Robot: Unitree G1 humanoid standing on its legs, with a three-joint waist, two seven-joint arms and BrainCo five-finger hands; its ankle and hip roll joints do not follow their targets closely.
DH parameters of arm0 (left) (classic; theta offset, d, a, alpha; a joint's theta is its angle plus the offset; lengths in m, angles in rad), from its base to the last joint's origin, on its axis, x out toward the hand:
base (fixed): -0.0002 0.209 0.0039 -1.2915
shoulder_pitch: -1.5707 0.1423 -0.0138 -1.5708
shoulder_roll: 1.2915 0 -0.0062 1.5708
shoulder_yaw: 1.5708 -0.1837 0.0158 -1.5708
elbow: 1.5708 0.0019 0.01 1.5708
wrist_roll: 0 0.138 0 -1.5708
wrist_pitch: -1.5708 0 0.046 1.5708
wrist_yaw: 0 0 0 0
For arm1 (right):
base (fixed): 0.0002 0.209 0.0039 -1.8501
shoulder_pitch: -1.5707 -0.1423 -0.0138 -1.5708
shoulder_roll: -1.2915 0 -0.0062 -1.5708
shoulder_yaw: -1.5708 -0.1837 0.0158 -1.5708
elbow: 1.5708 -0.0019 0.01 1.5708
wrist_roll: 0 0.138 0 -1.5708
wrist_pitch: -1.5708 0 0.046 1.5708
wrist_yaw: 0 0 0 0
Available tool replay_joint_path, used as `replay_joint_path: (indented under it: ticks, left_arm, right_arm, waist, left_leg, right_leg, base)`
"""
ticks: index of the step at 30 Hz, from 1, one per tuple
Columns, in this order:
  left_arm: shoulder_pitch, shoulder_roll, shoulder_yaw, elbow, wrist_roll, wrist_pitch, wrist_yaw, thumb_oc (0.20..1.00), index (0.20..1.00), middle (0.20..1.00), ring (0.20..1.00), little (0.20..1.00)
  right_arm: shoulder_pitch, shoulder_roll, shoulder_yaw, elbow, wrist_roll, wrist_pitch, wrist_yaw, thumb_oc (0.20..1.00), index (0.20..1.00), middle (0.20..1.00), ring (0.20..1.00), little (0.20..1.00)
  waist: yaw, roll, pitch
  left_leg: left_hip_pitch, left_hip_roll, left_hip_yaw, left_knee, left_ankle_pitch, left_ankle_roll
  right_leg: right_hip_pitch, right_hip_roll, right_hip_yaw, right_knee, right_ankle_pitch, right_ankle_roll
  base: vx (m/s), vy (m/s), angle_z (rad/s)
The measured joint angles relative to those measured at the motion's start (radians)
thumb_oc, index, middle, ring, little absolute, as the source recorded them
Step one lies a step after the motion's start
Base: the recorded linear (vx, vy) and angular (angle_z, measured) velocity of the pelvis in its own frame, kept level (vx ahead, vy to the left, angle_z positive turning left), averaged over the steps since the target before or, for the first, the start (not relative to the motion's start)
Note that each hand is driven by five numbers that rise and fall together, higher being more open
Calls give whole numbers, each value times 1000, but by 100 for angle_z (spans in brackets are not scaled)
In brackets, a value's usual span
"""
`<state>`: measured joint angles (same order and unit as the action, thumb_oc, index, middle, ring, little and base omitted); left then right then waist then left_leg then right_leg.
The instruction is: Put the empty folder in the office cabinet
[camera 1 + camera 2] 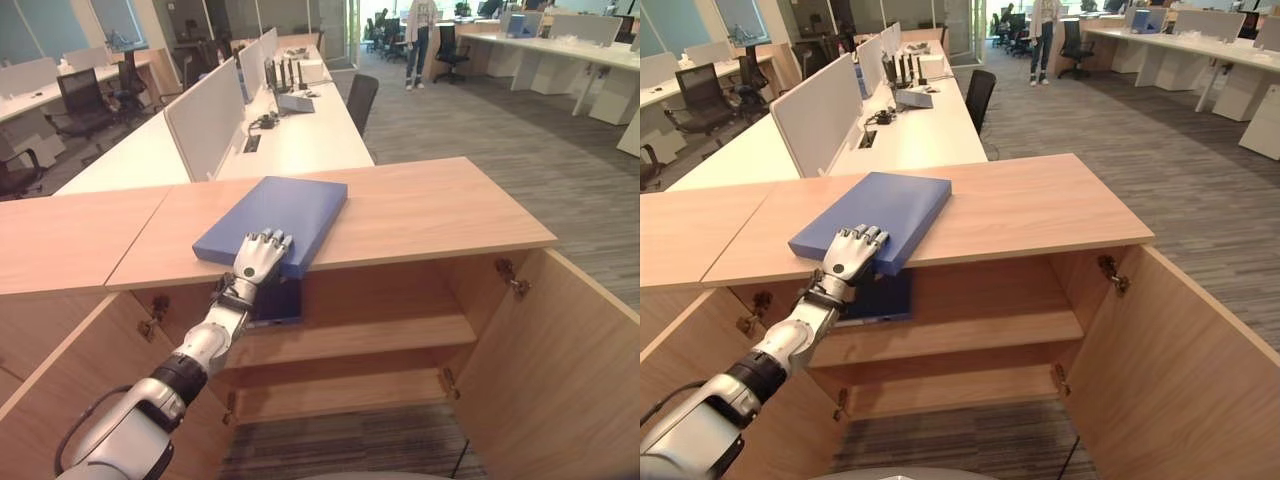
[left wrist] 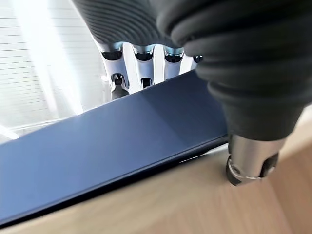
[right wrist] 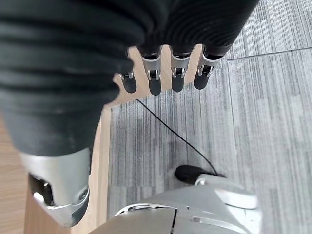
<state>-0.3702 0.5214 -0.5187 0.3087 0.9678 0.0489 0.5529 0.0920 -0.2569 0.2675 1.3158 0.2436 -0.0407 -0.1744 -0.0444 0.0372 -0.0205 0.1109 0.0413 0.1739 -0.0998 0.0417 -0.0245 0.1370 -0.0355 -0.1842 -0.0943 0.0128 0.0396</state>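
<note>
A blue folder lies flat on the wooden cabinet top, its near corner jutting over the front edge. My left hand reaches up from the lower left and holds that corner. Its fingers lie over the folder's top and its thumb sits under the edge. The cabinet below stands open, showing two shelves. My right hand hangs over the grey carpet with its fingers straight and nothing in it.
A second dark folder lies on the upper shelf, just under my left hand. The right door swings out wide toward me. Behind the cabinet stand white desks with dividers, a chair and a person far back.
</note>
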Motion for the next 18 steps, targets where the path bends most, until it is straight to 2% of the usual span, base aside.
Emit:
replay_joint_path:
  ticks: [1,2,4,9,12,18]
  left_arm:
    - [46,6,51,-118,-39,-25,-16,200,200,200,200,200]
    - [62,8,65,-160,-59,-37,-20,200,200,200,200,200]
    - [99,10,125,-293,-150,-100,-52,200,200,200,200,200]
    - [159,39,177,-532,-391,-195,-181,200,200,200,200,200]
    - [177,37,189,-608,-510,-253,-241,200,200,200,200,200]
    - [183,35,205,-667,-650,-287,-300,200,200,200,200,200]
  right_arm:
    - [3,0,-6,-22,0,0,0,1000,1000,1000,1000,1000]
    - [3,0,-6,-26,0,0,0,1000,1000,1000,1000,1000]
    - [4,2,-7,-30,0,1,0,1000,1000,1000,1000,1000]
    - [8,4,-8,-30,0,1,1,1000,1000,1000,1000,1000]
    - [4,6,-9,-32,0,1,5,1000,1000,1000,1000,1000]
    - [1,9,-10,-31,0,2,23,1000,1000,1000,1000,1000]
  waist:
    - [0,-3,20]
    - [0,-5,29]
    - [11,-8,54]
    - [37,-22,76]
    - [38,-29,83]
    - [36,-25,100]
  left_leg:
    - [1,0,-2,0,1,1]
    - [2,0,-4,0,2,1]
    - [2,-2,-14,1,6,0]
    - [-1,-5,-22,3,6,0]
    - [-1,-6,-25,2,6,0]
    - [-1,-7,-28,1,6,0]
  right_leg:
    - [1,1,-1,0,-1,0]
    - [1,1,-3,0,-1,0]
    - [3,-1,-12,0,-2,0]
    - [6,-2,-21,0,-6,5]
    - [6,-4,-24,0,-9,7]
    - [8,-4,-27,0,-9,7]
  base:
    - [-8,-18,4]
    - [-5,-12,12]
    - [-4,-9,12]
    - [-5,-2,6]
    - [0,0,0]
    - [0,0,0]
